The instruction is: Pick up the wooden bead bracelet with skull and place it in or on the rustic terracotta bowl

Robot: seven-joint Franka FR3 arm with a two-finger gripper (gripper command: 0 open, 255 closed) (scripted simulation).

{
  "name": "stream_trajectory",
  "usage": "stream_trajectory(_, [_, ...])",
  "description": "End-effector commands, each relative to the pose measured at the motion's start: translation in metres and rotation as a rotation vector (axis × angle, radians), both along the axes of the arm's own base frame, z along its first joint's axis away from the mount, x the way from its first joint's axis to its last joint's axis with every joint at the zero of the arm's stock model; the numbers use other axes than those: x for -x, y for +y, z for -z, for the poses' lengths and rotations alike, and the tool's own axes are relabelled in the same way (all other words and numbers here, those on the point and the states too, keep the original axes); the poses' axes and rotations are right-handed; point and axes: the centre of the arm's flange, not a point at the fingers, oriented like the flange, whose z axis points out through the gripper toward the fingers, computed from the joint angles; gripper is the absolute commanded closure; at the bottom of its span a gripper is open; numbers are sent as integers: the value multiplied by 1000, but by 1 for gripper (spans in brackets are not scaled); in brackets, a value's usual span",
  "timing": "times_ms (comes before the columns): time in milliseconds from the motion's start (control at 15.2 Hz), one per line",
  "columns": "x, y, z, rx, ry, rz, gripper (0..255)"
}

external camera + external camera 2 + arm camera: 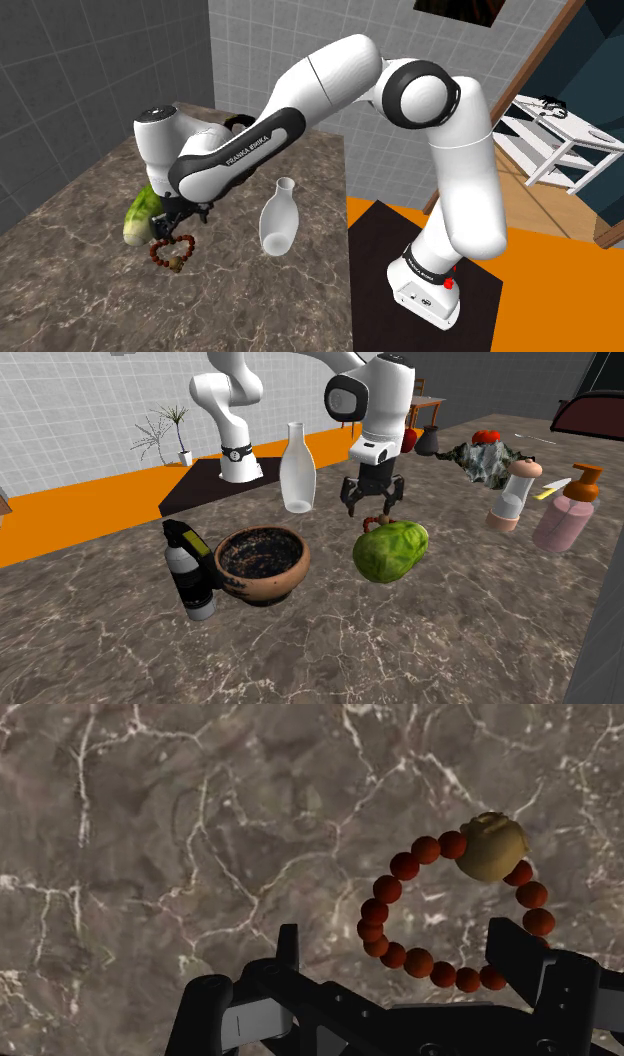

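My gripper (399, 932) hangs low over the brown marbled counter (150, 844). My jaws stand wide apart and clasp nothing. The bead bracelet (405, 864) lies flat on the counter right under me. It is a loop of reddish-brown beads with one pale tan skull bead (490, 846) on the side of the loop farthest from me. The near arc of the loop runs between my two fingers (289, 954), much closer to one than to the other (whether a bead brushes that finger I cannot tell).

In the shoulder view my gripper (185, 215) points down, with the bead bracelet (168, 250) just below my fingertips. A green leafy head (140, 212) sits just beside me on that view's left. A white narrow-necked vase (278, 220) stands near me on its right.

In the second exterior view the bead bracelet (371, 522) peeps out beneath my gripper (372, 504), partly behind the green leafy head (390, 550). The bowl (270, 584), reddish-brown outside and dark and speckled inside, stands apart from me toward that view's left. It does not touch the bracelet. A black spray bottle (190, 567) is just beside the bowl on the side away from me. The vase (297, 470) is near me, also on that view's left. Toward its right, well apart from me, stand a small capped bottle (512, 497) and a pink pump bottle (565, 512).
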Motion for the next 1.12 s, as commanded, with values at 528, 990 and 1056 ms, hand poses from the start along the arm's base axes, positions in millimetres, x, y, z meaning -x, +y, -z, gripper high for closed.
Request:
stream_trajectory(528, [1, 0, 24, 0, 0, 0, 0])
stream_trajectory(990, [1, 0, 24, 0, 0, 0, 255])
stream_trajectory(1056, [2, 0, 24, 0, 0, 0, 255])
